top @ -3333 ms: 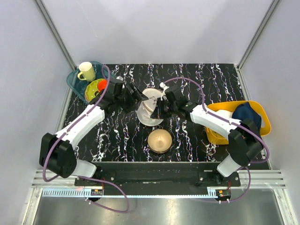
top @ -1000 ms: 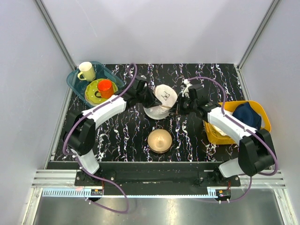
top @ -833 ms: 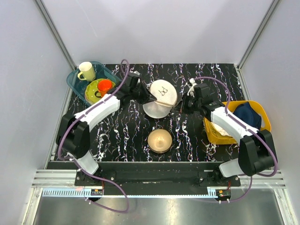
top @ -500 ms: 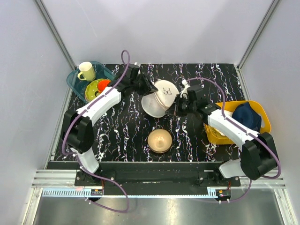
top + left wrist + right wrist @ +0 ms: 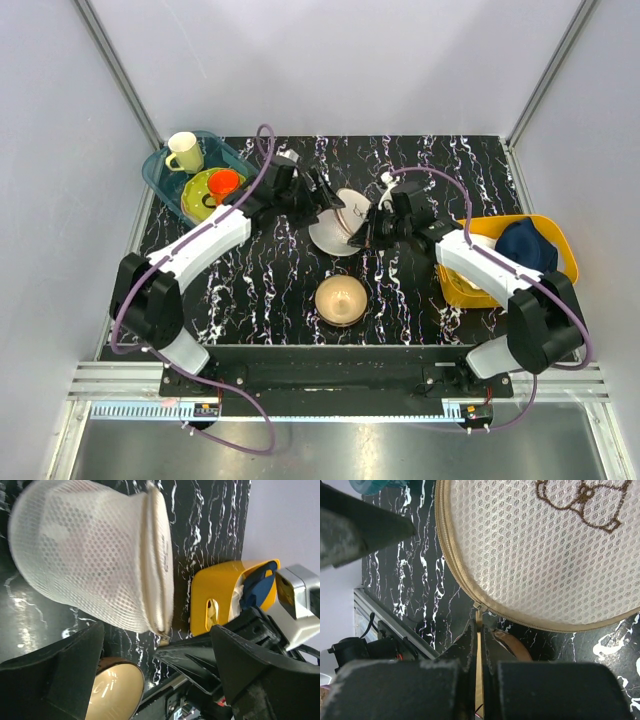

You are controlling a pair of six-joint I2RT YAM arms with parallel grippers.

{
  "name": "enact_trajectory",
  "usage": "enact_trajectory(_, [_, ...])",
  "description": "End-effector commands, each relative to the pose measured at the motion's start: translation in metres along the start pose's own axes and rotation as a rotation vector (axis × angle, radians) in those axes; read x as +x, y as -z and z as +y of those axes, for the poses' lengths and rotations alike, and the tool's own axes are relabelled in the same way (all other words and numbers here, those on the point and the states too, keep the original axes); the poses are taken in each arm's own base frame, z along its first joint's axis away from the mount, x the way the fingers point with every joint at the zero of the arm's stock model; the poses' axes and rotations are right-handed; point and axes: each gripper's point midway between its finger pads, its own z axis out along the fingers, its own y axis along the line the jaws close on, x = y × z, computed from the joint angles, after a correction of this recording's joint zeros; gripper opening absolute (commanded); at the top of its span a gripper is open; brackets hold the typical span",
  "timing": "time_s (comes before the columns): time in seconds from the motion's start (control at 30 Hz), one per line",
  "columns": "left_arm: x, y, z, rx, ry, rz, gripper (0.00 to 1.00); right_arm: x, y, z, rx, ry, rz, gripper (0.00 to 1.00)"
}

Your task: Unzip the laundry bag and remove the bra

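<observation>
One black counter holds the laundry bag in its middle, tipped on its side. Its zip looks shut, so the bra, which I cannot see, is likely inside. The left gripper waits wide open just beside the bag, I think to steady it, and the right gripper looks pinched tight on the tiny zip pull, ready to tug.
</observation>
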Motion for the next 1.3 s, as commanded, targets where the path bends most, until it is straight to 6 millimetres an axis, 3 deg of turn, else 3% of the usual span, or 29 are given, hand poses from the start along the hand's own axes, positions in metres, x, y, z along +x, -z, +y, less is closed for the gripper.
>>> enact_trajectory(0.0, [0.01, -0.01, -0.024, 0.09, 0.019, 0.016, 0.89, -0.02, -0.002, 0.013, -0.03, 0.015, -0.043, 0.0])
enact_trajectory(0.23, [0.021, -0.034, -0.031, 0.121, 0.052, 0.045, 0.78, -0.018, -0.002, 0.01, -0.021, 0.018, -0.039, 0.0])
enact_trajectory(0.3, [0.023, -0.039, -0.031, 0.124, 0.06, 0.06, 0.71, -0.016, -0.003, 0.009, -0.018, 0.021, -0.029, 0.0])
enact_trajectory(0.37, [0.026, -0.045, -0.027, 0.114, 0.068, 0.072, 0.54, -0.016, -0.001, 0.009, -0.016, 0.025, -0.029, 0.0])
enact_trajectory(0.4, [0.025, -0.046, -0.024, 0.102, 0.07, 0.068, 0.12, -0.015, -0.002, 0.006, -0.003, 0.029, -0.029, 0.0])
enact_trajectory(0.43, [0.022, -0.045, -0.022, 0.091, 0.069, 0.057, 0.0, -0.015, 0.0, 0.003, 0.007, 0.032, -0.032, 0.0])
enact_trajectory(0.5, [0.014, -0.04, -0.015, 0.05, 0.062, 0.032, 0.0, -0.017, 0.004, -0.008, 0.043, 0.055, -0.045, 0.0])
enact_trajectory(0.63, [-0.012, -0.025, -0.007, 0.039, 0.062, -0.012, 0.0, -0.019, 0.014, -0.079, 0.166, -0.03, -0.063, 0.0])
enact_trajectory(0.67, [-0.016, -0.022, -0.004, 0.028, 0.055, -0.014, 0.0, -0.02, 0.017, -0.085, 0.172, -0.041, -0.069, 0.0])
enact_trajectory(0.73, [-0.026, -0.019, -0.001, 0.028, 0.059, -0.03, 0.0, -0.016, 0.021, -0.087, 0.169, -0.032, -0.065, 0.0])
enact_trajectory(0.83, [-0.042, -0.018, -0.007, 0.043, 0.051, -0.054, 0.0, -0.016, 0.026, -0.064, 0.067, -0.047, -0.078, 0.0])
enact_trajectory(0.9, [-0.044, -0.033, -0.003, 0.022, 0.053, -0.027, 0.0, -0.015, 0.029, -0.048, 0.023, -0.045, -0.08, 0.0])
enact_trajectory(0.93, [-0.055, -0.034, -0.017, 0.048, 0.039, -0.04, 0.0, -0.015, 0.03, -0.044, 0.018, -0.04, -0.082, 0.0])
enact_trajectory(0.97, [-0.056, -0.039, -0.019, 0.051, 0.03, -0.03, 0.0, -0.013, 0.032, -0.038, 0.009, -0.034, -0.082, 0.0])
enact_trajectory(1.0, [-0.055, -0.053, -0.013, 0.037, 0.037, -0.01, 0.0, -0.014, 0.033, -0.036, 0.007, -0.034, -0.085, 0.0])
enact_trajectory(1.07, [-0.061, -0.054, -0.031, 0.077, -0.001, 0.014, 0.26, -0.016, 0.038, -0.027, -0.011, -0.036, -0.093, 0.0])
enact_trajectory(1.1, [-0.061, -0.059, -0.029, 0.065, -0.007, 0.03, 0.62, -0.018, 0.039, -0.023, -0.018, -0.037, -0.097, 0.0])
enact_trajectory(1.13, [-0.059, -0.056, -0.034, 0.065, -0.024, 0.037, 0.76, -0.018, 0.04, -0.02, -0.022, -0.04, -0.098, 0.0])
enact_trajectory(1.2, [-0.06, -0.044, -0.033, 0.038, -0.056, 0.015, 0.98, -0.022, 0.042, -0.014, -0.036, -0.046, -0.114, 0.0])
enact_trajectory(1.23, [-0.061, -0.026, -0.045, 0.059, -0.077, -0.015, 0.99, -0.024, 0.042, -0.013, -0.04, -0.051, -0.121, 0.0])
enact_trajectory(1.27, [-0.06, -0.018, -0.043, 0.049, -0.081, -0.034, 0.99, -0.025, 0.039, -0.012, -0.046, -0.053, -0.121, 0.0])
